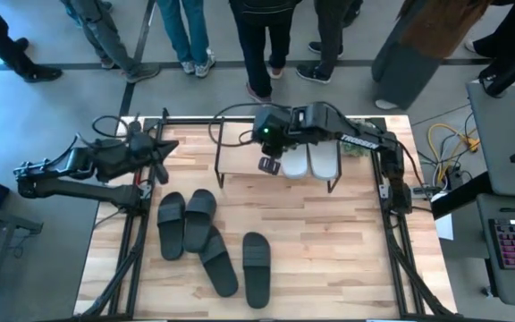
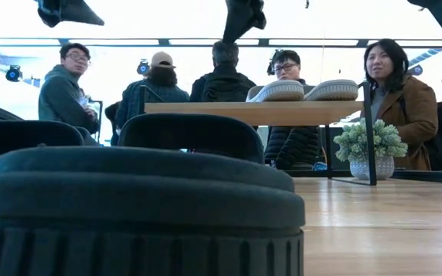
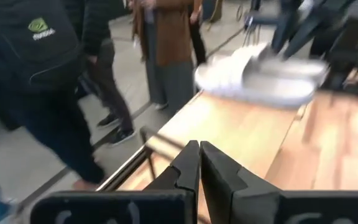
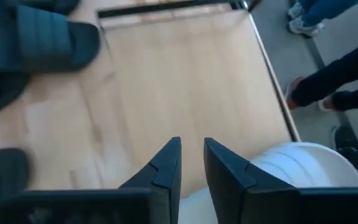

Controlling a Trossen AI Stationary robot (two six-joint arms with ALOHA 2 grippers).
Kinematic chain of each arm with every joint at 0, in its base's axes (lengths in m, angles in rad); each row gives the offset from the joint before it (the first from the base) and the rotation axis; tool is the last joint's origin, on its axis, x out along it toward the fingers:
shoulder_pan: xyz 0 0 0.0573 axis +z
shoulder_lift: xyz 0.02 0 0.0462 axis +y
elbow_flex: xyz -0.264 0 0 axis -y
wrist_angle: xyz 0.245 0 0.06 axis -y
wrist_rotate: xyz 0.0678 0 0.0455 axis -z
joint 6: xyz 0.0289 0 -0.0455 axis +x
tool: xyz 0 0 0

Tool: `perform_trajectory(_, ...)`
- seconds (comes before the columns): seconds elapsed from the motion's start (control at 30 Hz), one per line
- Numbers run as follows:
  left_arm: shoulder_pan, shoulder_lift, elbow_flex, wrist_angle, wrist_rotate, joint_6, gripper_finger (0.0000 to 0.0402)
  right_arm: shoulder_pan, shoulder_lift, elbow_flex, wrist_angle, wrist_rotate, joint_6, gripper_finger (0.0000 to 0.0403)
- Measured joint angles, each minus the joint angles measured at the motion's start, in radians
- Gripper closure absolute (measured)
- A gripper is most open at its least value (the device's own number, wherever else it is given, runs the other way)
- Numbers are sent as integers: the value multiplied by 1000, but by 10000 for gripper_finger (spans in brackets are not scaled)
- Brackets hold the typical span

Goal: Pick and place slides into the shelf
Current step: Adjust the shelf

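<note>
While your right gripper point(image 4: 191, 158) hangs over the shelf point(image 1: 240, 159), its fingers stand slightly apart with nothing between them. You can see in the right wrist view a white slide point(image 4: 303, 165) just beside one finger, not held. From above, the two white slides point(image 1: 309, 161) lie side by side on the right part of the shelf's top board, with the right gripper point(image 1: 269, 165) at their left edge. In the low view they sit on the board point(image 2: 305, 90), seen end-on.

Your left gripper point(image 3: 199, 165) is pressed together and empty, moving at the table's left edge point(image 1: 155, 148), well apart from the shelf.

You have four black slides point(image 1: 208, 237) on the table point(image 1: 329, 250) in front of the shelf, at the left and middle. A small potted plant point(image 2: 371, 147) stands by the shelf's right leg. People point(image 2: 229, 77) stand beyond the table's far side.
</note>
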State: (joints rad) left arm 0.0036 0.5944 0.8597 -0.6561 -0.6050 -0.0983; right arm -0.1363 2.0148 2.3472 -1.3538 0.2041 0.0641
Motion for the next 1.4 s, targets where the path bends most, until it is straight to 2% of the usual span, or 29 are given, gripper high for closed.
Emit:
perform_trajectory(0.17, 43, 42, -3, -102, 5, -1, 402, 20, 9, -31, 76, -4, 38, 359)
perform_trajectory(0.23, 75, 66, -5, -102, 42, 1, 402, 19, 17, -46, 91, -4, 41, 364)
perform_trajectory(0.33, 137, 134, -28, -74, 145, 26, 402, 19, 16, -70, 104, -2, 42, 369)
perform_trajectory(0.43, 208, 200, -64, 14, 290, 33, 402, 21, 15, -88, 101, -3, 41, 369)
perform_trajectory(0.5, 264, 237, -84, 94, 381, 17, 402, 21, 15, -96, 101, -3, 42, 369)
perform_trajectory(0.6, 363, 272, -78, 150, 458, -46, 402, 21, 9, -111, 100, 2, 41, 369)
perform_trajectory(0.67, 432, 288, -76, 147, 511, -52, 402, 21, 5, -121, 101, 6, 41, 369)
perform_trajectory(0.77, 494, 321, -80, 161, 643, -46, 402, 20, 3, -137, 103, 6, 46, 369)
perform_trajectory(0.93, 517, 370, -79, 172, 687, -15, 402, 16, 3, -172, 148, 6, 44, 369)
perform_trajectory(1.1, 513, 400, -78, 180, 777, -14, 402, 5, 2, -193, 184, 6, 33, 369)
perform_trajectory(1.23, 511, 392, -78, 177, 814, -16, 402, -5, 2, -218, 185, 6, 33, 369)
perform_trajectory(1.4, 510, 374, -78, 184, 926, -17, 402, -21, 2, -254, 189, 6, 29, 369)
